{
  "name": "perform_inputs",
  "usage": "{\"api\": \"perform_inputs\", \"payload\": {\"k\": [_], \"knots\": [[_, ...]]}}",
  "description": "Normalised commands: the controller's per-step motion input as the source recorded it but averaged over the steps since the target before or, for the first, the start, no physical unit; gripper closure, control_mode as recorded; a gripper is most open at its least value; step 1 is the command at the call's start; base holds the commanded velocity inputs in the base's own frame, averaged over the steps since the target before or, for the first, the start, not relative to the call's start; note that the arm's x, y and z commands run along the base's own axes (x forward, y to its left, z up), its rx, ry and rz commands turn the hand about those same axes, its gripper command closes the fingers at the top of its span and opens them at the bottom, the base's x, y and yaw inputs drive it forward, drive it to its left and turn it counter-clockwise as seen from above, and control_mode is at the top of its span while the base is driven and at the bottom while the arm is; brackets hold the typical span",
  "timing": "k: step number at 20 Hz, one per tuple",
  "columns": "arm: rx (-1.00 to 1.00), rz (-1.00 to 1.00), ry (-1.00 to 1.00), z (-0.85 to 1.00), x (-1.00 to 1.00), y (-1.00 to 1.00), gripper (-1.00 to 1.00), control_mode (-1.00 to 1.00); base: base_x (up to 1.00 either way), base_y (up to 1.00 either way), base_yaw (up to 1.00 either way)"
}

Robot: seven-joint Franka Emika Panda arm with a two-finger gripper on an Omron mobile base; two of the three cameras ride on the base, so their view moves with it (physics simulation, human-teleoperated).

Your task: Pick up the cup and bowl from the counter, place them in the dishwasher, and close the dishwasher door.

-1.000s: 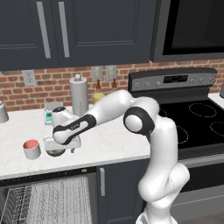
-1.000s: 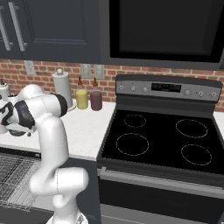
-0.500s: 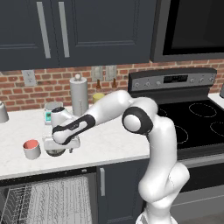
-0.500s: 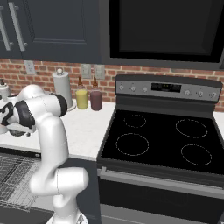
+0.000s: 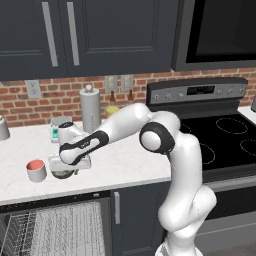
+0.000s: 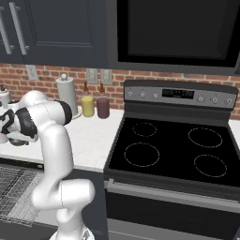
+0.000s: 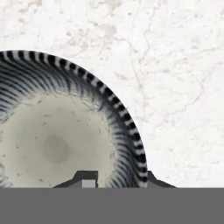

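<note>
A white marbled bench [image 5: 125, 167] runs under dark cabinets and a brick wall, beside a black stove [image 6: 173, 150] — no writing can be read anywhere. The hand [image 7: 118, 177] is low over the bowl [image 7: 57, 140], its fingers astride the rim, clamped on it. The cup [image 5: 36, 170] stands just left of the bowl. Below, the dishwasher [image 5: 55, 230] shows its wire rack.

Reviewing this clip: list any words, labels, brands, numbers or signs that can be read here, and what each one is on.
None can be read.
Stove control panel: a dark display strip between the knobs, too small and blurred to read.
Small kitchen scale behind the arm: a teal patch on its front, no legible text.
Yellow jar and maroon jar: no visible labels.
Bowl and cup: no markings, only the bowl's striped rim.
</note>
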Motion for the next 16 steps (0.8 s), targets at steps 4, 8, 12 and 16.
{"api": "perform_inputs", "payload": {"k": [4, 8, 12, 16], "knots": [[0.03, -0.02, -0.03, 0.00, -0.46, -0.16, 1.00, -1.00, 0.00, 0.00, 0.00], [0.10, -0.06, -0.13, 0.00, -0.93, -0.43, 1.00, -1.00, 0.00, 0.00, 0.00], [0.13, -0.12, -0.10, 0.00, -0.86, -0.59, 1.00, -1.00, 0.00, 0.00, 0.00], [0.09, -0.11, -0.05, 0.00, -0.43, -0.37, 1.00, -1.00, 0.00, 0.00, 0.00]]}}
